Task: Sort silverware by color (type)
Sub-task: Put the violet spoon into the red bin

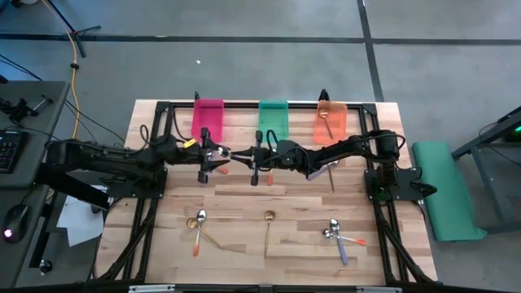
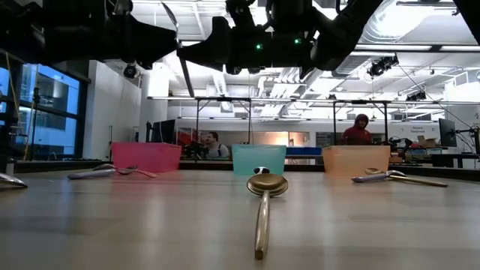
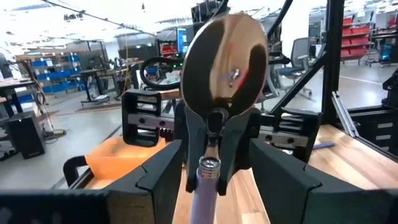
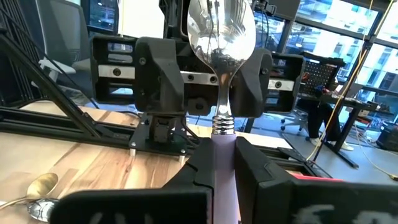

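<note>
Left pincer (image 1: 221, 155) and right pincer (image 1: 248, 156) meet mid-table, only the right clamped.

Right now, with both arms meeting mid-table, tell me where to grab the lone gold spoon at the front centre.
Take the gold spoon by its slim handle, about midway, coming straight down with the fingers closing across it. It lies flat and alone, bowl toward the teal bin, so both sides of the handle are free.

Red bin (image 1: 207, 119), teal bin (image 1: 273, 117), orange bin (image 1: 332, 122).
</note>
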### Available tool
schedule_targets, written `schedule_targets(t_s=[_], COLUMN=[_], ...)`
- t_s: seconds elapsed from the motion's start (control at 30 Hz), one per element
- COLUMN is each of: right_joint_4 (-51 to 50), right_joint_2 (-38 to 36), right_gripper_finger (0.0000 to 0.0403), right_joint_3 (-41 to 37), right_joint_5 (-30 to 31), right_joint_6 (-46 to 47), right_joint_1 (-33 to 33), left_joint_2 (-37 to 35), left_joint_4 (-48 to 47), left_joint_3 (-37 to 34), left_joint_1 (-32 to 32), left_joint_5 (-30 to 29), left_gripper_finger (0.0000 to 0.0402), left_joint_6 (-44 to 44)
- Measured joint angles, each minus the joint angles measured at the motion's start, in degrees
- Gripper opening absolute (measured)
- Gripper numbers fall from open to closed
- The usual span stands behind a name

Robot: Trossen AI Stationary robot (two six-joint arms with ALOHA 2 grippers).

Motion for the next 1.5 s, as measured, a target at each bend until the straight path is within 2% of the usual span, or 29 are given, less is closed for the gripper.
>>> schedule_targets(t_s=[0.33, 0.63, 0.77, 1.07, 1.17, 1.23, 1.3, 1.5], right_joint_4=[0.0, -0.5, -0.5, -0.1, -0.2, -0.1, 0.0, -0.7], right_joint_2=[0.0, 0.0, 0.0, 0.0, 0.0, 0.0, 0.0, 0.0], right_gripper_finger=[0.0005, 0.0007, 0.0005, 0.0005, 0.0011, 0.0023, 0.0042, 0.0106], right_joint_3=[0.0, 0.0, 0.0, 0.0, 0.0, 0.0, 0.1, 0.0], right_joint_5=[0.0, 0.0, 0.0, 0.0, 0.0, 0.3, 3.2, 10.8], right_joint_6=[0.4, 0.4, 0.4, 0.4, 0.5, 1.9, 3.8, 3.8], right_joint_1=[0.0, 0.0, 0.0, 0.0, 0.0, 0.0, 0.0, 0.0], left_joint_2=[5.0, 6.1, 6.1, 6.2, 6.1, 5.5, 4.9, 4.4], left_joint_4=[5.0, 8.3, 6.7, 2.2, 2.0, -0.1, -4.3, -23.6], left_joint_3=[0.0, 0.6, 2.3, 4.7, 4.8, 5.7, 7.5, 16.7], left_joint_1=[0.0, 0.0, 0.0, 0.0, 0.2, 0.9, 2.0, 6.8], left_joint_5=[0.1, 1.1, 1.2, 1.3, 1.3, 1.5, 1.5, 1.2], left_gripper_finger=[0.0179, 0.0171, 0.0139, 0.0022, 0.0011, 0.0012, 0.0010, 0.0009], left_joint_6=[1.6, 3.2, 3.2, 5.6, 5.8, 5.5, 6.0, 7.7])
